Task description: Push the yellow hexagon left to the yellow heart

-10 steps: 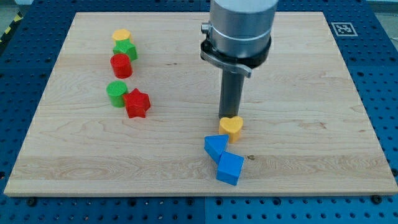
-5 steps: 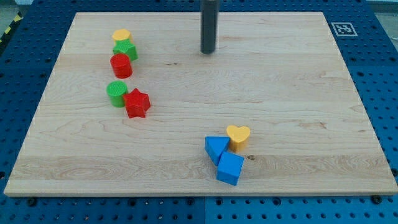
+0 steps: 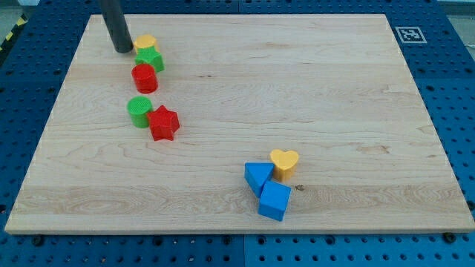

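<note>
The yellow hexagon [image 3: 145,42] sits near the board's top left, touching a green block [image 3: 151,58] just below it. The yellow heart [image 3: 283,162] lies at the lower middle-right, touching a blue triangle [image 3: 257,177]. My tip [image 3: 122,50] stands on the board just left of the yellow hexagon, a small gap from it. The rod runs up out of the view's top.
A red cylinder [image 3: 145,77] sits below the green block. A green cylinder [image 3: 139,111] and a red star [image 3: 163,122] touch each other lower down on the left. A blue cube [image 3: 274,200] touches the blue triangle. A marker tag [image 3: 408,34] is at the top right corner.
My tip has moved from beside the yellow heart up to the board's top middle, then left to the spot beside the yellow hexagon. The yellow heart ended slightly lower right.
</note>
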Controlling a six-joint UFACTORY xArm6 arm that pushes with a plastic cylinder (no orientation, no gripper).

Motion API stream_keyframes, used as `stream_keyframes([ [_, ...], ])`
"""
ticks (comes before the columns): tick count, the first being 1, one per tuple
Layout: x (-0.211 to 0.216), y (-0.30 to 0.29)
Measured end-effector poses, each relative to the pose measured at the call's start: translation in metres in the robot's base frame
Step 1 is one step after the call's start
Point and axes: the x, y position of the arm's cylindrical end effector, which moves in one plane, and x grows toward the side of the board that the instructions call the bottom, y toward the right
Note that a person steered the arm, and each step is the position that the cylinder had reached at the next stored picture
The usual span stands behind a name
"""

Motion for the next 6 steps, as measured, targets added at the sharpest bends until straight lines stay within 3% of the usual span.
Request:
stream_keyframes([
  [6, -0.051, 0.187],
])
